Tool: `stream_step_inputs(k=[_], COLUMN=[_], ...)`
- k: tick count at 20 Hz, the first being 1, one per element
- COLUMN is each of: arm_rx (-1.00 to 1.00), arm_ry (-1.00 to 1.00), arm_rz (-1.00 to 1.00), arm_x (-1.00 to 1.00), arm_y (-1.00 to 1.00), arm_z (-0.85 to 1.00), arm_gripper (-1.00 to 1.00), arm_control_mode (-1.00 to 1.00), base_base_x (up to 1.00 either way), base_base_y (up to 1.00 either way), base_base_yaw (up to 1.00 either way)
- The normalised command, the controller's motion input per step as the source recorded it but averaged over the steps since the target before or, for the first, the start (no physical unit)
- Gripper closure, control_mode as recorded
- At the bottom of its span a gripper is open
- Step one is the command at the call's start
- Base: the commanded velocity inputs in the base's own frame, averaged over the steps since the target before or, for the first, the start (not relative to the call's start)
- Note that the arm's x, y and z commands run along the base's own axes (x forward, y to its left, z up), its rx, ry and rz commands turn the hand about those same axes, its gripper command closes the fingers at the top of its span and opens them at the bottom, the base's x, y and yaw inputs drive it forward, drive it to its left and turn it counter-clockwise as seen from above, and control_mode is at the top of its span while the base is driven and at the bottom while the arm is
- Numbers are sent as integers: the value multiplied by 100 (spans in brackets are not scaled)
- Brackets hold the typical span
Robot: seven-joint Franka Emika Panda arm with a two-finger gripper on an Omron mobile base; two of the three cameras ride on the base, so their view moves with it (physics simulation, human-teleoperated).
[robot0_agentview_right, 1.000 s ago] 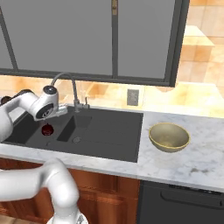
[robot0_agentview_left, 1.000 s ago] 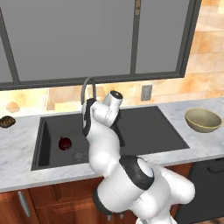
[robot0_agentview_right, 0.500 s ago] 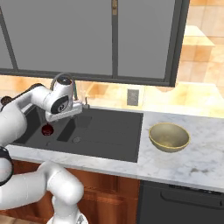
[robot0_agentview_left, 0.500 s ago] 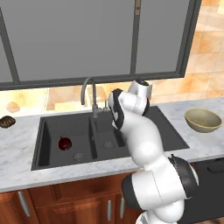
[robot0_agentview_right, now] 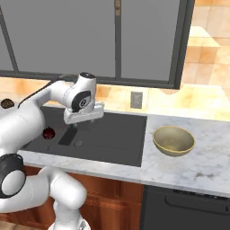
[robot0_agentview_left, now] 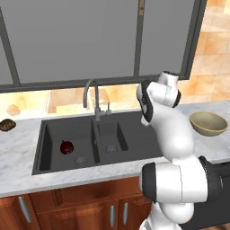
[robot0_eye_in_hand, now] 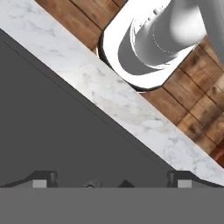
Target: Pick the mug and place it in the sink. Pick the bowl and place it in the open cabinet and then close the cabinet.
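STEP: fetch bowl (robot0_agentview_right: 173, 140) | MUG (robot0_agentview_left: 66, 147): in left basin of sink (robot0_agentview_left: 134, 130) | BOWL: upright on counter (robot0_agentview_right: 202, 166), right of sink | TOOL (robot0_agentview_right: 83, 117): wide, empty, over drainboard | METHOD: approach from above, straddle one rim wall, then close.

Dark lumpy item (robot0_agentview_left: 7, 124) on counter (robot0_agentview_left: 18, 148)

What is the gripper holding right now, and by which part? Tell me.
Nothing. The gripper is open and empty above the sink. The mug sits in the sink's basin, and the bowl rests on the counter.
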Motion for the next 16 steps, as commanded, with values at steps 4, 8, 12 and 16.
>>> stream_step_inputs(k=[4,8,12,16], arm_rx=[-2,-8,-31,-39], arm_ry=[38,28,3,0], arm_rz=[-51,-45,-29,-18], arm_x=[-6,-13,-14,0], arm_y=[-37,-13,-9,-27], arm_z=[23,0,-13,-4], arm_gripper=[-100,-100,-100,-100], arm_control_mode=[-100,-100,-100,-100], base_base_x=[0,0,0,0], base_base_y=[0,0,0,0], base_base_yaw=[0,0,0,0])
